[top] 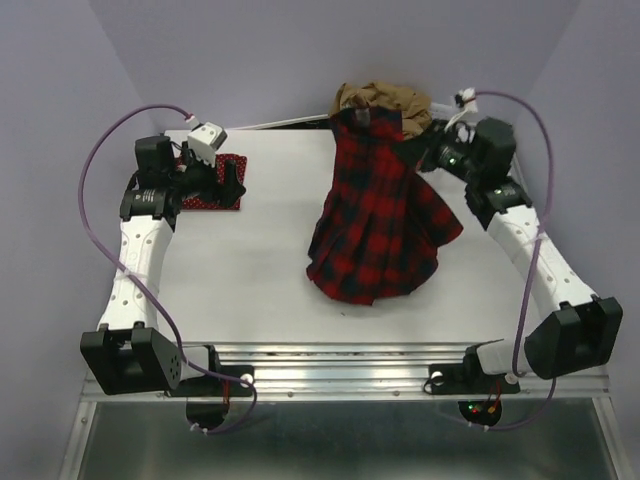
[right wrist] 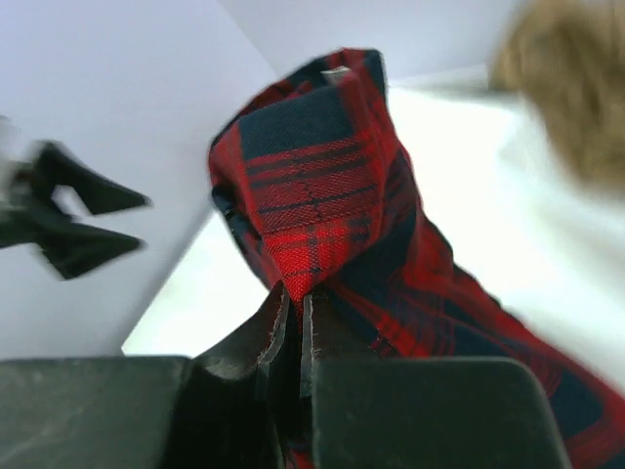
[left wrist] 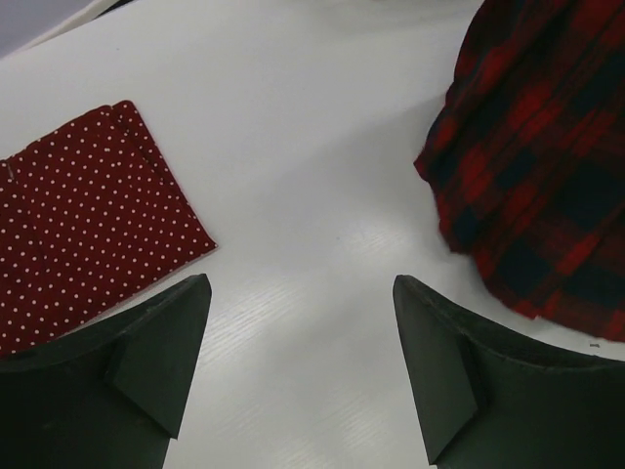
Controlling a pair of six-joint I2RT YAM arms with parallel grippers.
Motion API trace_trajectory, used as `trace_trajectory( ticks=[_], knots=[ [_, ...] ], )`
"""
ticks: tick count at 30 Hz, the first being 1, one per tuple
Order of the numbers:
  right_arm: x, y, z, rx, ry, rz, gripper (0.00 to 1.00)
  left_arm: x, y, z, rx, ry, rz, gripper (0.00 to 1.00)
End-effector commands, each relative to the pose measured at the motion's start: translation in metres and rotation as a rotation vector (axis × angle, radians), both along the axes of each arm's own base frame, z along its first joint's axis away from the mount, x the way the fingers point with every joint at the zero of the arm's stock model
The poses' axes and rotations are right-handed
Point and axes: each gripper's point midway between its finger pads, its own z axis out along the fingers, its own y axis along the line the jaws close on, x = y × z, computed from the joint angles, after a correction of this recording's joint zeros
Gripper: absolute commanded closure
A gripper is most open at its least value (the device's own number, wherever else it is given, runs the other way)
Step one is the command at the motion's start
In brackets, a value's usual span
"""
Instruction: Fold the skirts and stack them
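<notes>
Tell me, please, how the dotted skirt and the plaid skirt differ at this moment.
The dotted skirt lies flat as a small folded rectangle; the plaid skirt hangs unfolded, its hem spread on the table. The right gripper pinches the plaid skirt; nothing holds the dotted skirt. The dotted skirt bears white dots, the plaid skirt black checks. Both are red cloth.

Soft woven plaid skirt (top: pixel 380 220), matt dotted red cloth (left wrist: pixel 78 225), smooth white table (top: pixel 260 260), perhaps fuzzy tan fabric (top: pixel 385 98)
</notes>
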Motion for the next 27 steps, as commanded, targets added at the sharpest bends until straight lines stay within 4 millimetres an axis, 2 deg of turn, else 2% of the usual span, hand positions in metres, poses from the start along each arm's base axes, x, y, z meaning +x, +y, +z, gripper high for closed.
trace_trajectory(
  ticks=[1,2,3,6,7,10,11,12,14,15,17,18,19,23,24,25,27],
  knots=[
    [-0.024,0.052,-0.097,0.019,0.244,0.062,0.99,-0.021,-0.009,-0.006,0.028,0.017,-0.067,0.15],
    [-0.027,0.061,-0.106,0.014,0.247,0.069,0.99,-0.023,-0.009,-0.013,0.033,0.035,-0.065,0.16],
    [-0.037,0.082,-0.13,-0.011,0.287,0.108,0.99,-0.024,-0.01,-0.02,0.035,0.054,-0.061,0.18],
    [-0.028,0.099,-0.156,-0.013,0.357,0.048,0.99,-0.027,-0.011,-0.042,0.034,0.112,-0.038,0.2],
    [-0.023,0.113,-0.175,-0.021,0.408,0.041,0.99,-0.033,-0.024,-0.053,0.019,0.151,-0.061,0.21],
    [-0.015,0.133,-0.2,-0.003,0.487,0.013,0.99,-0.035,-0.04,-0.063,-0.003,0.168,-0.074,0.22],
    [-0.008,0.141,-0.221,-0.009,0.535,0.001,0.99,-0.038,-0.045,-0.071,-0.023,0.196,-0.064,0.22],
    [-0.007,0.148,-0.229,0.013,0.584,0.013,0.8,-0.036,-0.053,-0.073,-0.027,0.191,-0.074,0.22],
    [-0.002,0.159,-0.246,0.012,0.627,0.019,0.62,-0.036,-0.061,-0.081,-0.045,0.22,-0.073,0.21],
    [0.0,0.161,-0.245,0.017,0.623,0.024,0.45,-0.037,-0.067,-0.084,-0.076,0.248,-0.083,0.21],
    [0.0,0.165,-0.242,0.014,0.623,0.047,0.38,-0.044,-0.076,-0.098,-0.118,0.321,-0.109,0.21],
    [0.001,0.165,-0.234,0.008,0.608,0.051,0.31,-0.049,-0.083,-0.099,-0.163,0.353,-0.127,0.19],
    [0.002,0.164,-0.229,-0.016,0.572,0.06,0.3,-0.054,-0.086,-0.108,-0.181,0.384,-0.132,0.19],
    [0.007,0.153,-0.205,-0.029,0.505,0.068,0.25,-0.061,-0.104,-0.112,-0.238,0.407,-0.155,0.16],
    [0.01,0.15,-0.202,-0.024,0.496,0.065,0.25,-0.066,-0.113,-0.112,-0.259,0.424,-0.169,0.14],
    [0.011,0.152,-0.2,-0.017,0.497,0.09,0.26,-0.067,-0.119,-0.113,-0.28,0.436,-0.17,0.13],
    [0.016,0.153,-0.205,-0.004,0.522,0.116,0.37,-0.069,-0.128,-0.114,-0.29,0.446,-0.183,0.13]
  ],
)
